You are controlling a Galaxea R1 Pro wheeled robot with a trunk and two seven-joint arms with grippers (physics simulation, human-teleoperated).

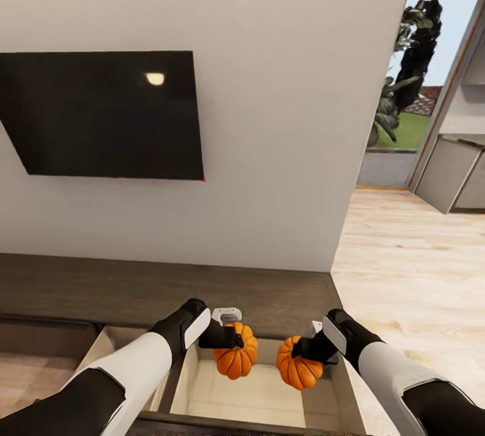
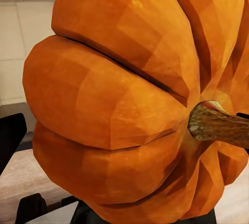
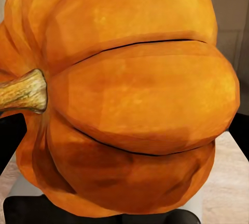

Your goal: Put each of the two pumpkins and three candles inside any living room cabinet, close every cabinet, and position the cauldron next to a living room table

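Two ribbed orange pumpkins hang over an open drawer of the dark-brown cabinet (image 1: pixel 168 288). My left gripper (image 1: pixel 232 340) is shut on the left pumpkin (image 1: pixel 236 353), which looms close with its brown stem in the left wrist view (image 2: pixel 119 104). My right gripper (image 1: pixel 306 348) is shut on the right pumpkin (image 1: pixel 299 363), seen large in the right wrist view (image 3: pixel 129 99). Both pumpkins are above the drawer's pale wood floor (image 1: pixel 256 399), side by side and a little apart. The candles, cauldron and table are out of view.
A black TV (image 1: pixel 101 112) hangs on the white wall above the cabinet. A second pulled-out drawer (image 1: pixel 108 345) lies to the left under my left arm. Pale wood floor (image 1: pixel 411 274) extends to the right toward grey units (image 1: pixel 451 173) and a window.
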